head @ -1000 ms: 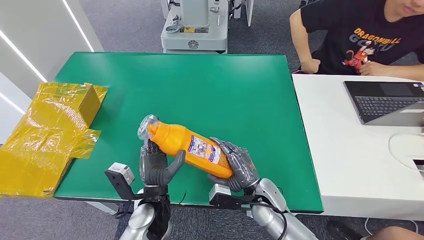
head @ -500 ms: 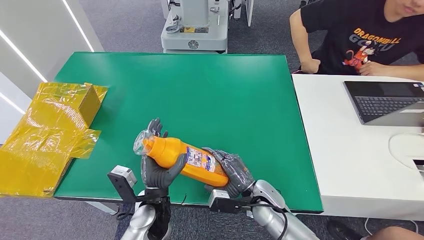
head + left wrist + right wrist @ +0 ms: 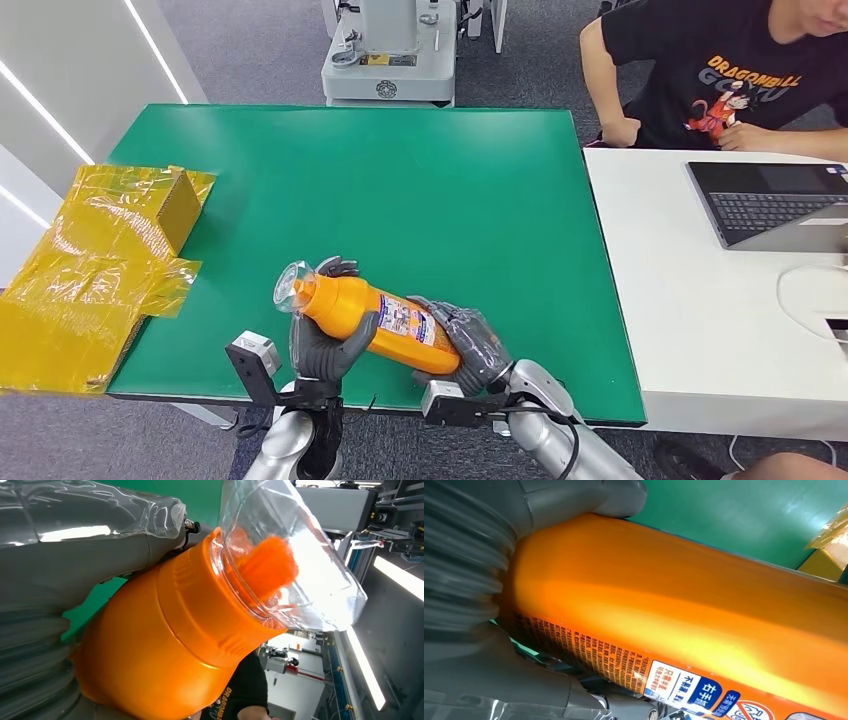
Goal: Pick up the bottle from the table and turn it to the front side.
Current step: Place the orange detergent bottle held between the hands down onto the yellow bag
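An orange bottle with a clear cap and a printed label lies tilted above the near edge of the green table. My left hand grips its neck end, thumb across the front. My right hand holds its base end. In the left wrist view the bottle's shoulder and clear cap loom close against my left hand. The right wrist view has the bottle's body with label text, wrapped by my right hand.
Crumpled yellow wrapping and a box lie at the table's left edge. A white desk with a laptop adjoins on the right, where a person sits. A grey machine base stands beyond the table.
The bottle has dropped lower and nearer to me, then shifted slightly right. My left hand moved from below the neck to wrap around it.
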`<action>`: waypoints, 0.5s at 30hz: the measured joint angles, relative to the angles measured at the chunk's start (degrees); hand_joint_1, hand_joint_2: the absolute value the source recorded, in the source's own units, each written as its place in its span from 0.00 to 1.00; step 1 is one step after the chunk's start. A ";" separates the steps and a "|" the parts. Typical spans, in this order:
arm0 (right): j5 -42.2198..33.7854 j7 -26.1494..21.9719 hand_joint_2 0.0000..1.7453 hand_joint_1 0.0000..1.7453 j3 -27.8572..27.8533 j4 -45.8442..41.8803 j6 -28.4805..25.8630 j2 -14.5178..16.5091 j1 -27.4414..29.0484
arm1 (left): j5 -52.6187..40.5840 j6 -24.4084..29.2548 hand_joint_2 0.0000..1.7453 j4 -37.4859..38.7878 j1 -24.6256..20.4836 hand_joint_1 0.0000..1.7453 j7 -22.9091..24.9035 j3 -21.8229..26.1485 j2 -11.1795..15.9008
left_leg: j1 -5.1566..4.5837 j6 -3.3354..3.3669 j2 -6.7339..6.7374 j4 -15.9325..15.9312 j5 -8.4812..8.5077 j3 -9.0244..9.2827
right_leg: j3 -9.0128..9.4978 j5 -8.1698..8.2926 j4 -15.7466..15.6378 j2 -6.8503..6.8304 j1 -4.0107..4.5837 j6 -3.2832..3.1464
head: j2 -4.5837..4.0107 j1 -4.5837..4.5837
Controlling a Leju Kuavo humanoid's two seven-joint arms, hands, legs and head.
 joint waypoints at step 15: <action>-1.44 0.97 1.00 0.00 -0.09 -2.19 -4.06 0.01 1.91 | -2.51 0.01 1.00 0.68 -1.13 1.00 -1.02 1.74 0.44 | 0.00 0.00 0.00 0.00 0.00 0.00 | 0.00 0.00 0.01 0.00 0.00 0.00 | 0.00 -0.01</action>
